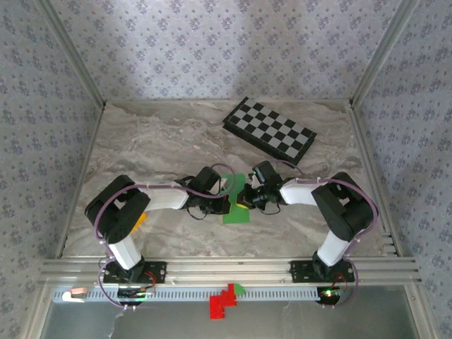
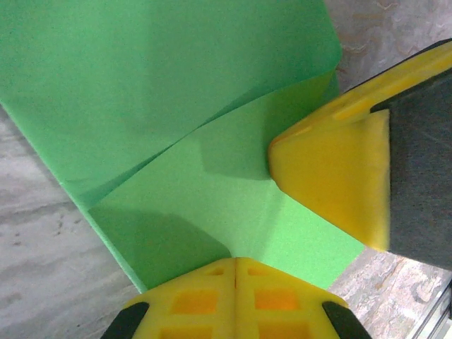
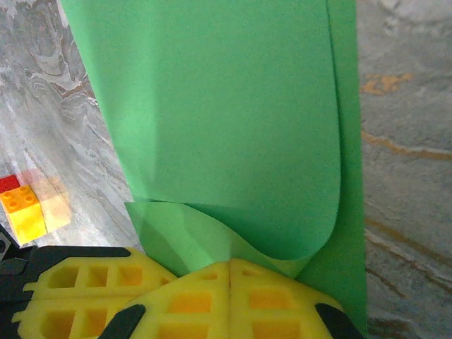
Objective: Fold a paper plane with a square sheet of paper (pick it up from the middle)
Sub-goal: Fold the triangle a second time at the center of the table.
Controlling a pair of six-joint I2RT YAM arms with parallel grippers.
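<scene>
**Two pincers clenched on one curled green sheet**

Both arms stood tip to tip over the marbled worktop (image 1: 155, 141), on the arm-base side of the checkerboard (image 1: 270, 128) and clear of it. The square sheet of paper (image 1: 235, 213) lay between the arms. It was bright green, unmarked, and nearer the arm bases than the checkerboard was.

*Left pincer* (image 2: 236, 286): the yellow pads were pressed together with no gap, clenched on the near edge of the sheet. From the left wrist, an upper layer of the paper rose and bent over a lower layer lying flat on the worktop. One yellow finger (image 2: 332, 191) of the other arm reached in over that lower layer.

*Right pincer* (image 3: 230, 282): the pads were likewise closed, grasping the sheet where a rolled-over flap curled down into them. A flat strip of paper showed beyond the flap's rounded edge.

An orange block (image 1: 140, 219) sat well apart from the checkerboard, beside the left arm's elbow.
</scene>
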